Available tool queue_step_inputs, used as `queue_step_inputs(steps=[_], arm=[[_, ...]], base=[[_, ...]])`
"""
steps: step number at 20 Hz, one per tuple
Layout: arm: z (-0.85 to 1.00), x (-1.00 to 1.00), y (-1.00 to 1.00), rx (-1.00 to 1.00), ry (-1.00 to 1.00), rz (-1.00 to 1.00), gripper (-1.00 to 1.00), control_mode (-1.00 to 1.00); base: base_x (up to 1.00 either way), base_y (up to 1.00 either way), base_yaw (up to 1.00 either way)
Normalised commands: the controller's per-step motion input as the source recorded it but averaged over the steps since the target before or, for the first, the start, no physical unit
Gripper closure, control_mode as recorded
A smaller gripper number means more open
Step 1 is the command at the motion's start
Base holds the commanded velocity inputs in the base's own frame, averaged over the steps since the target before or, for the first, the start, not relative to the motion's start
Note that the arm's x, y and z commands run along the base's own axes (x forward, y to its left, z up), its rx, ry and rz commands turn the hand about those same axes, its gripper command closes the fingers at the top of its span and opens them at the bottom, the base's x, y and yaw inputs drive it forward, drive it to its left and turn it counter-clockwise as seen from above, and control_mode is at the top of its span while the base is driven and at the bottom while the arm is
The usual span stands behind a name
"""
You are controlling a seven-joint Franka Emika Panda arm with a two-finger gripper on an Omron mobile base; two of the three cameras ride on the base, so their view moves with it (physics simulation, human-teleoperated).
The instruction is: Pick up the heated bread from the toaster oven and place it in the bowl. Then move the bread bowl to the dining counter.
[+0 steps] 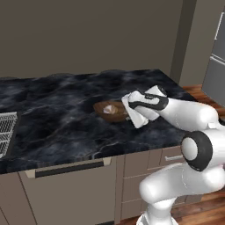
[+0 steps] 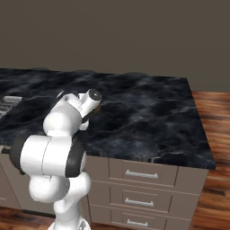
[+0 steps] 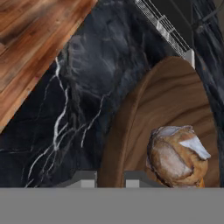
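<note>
While the tool point(image 3: 109, 177) stood clamped on the rim of the shallow dark-brown wooden bowl point(image 3: 175, 105), the pale, reddish-brown bread lump point(image 3: 177, 155) sat inside it — on the black marbled table point(image 1: 66, 114). Rigid and probably light, the bowl suited a rim grip, kept level — the bread could roll.

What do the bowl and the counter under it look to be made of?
The bowl looks like wood with a smooth matte finish: brown with curved grain bands. The counter looks like polished stone, probably marble: black with pale veins and a soft sheen. Both are rendered, so this is appearance only.
</note>
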Motion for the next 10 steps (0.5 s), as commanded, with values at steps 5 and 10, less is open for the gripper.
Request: queue_step_inputs(steps=[5,10], arm=[[-0.55,0.99,0.01,-0.17,-0.02,0.00,1.00,-1.00],[-0.74,0.69,0.00,-0.12,0.00,0.00,1.00,-1.00]], base=[[0.00,0.00,0.00],[0.00,0.00,0.00]])
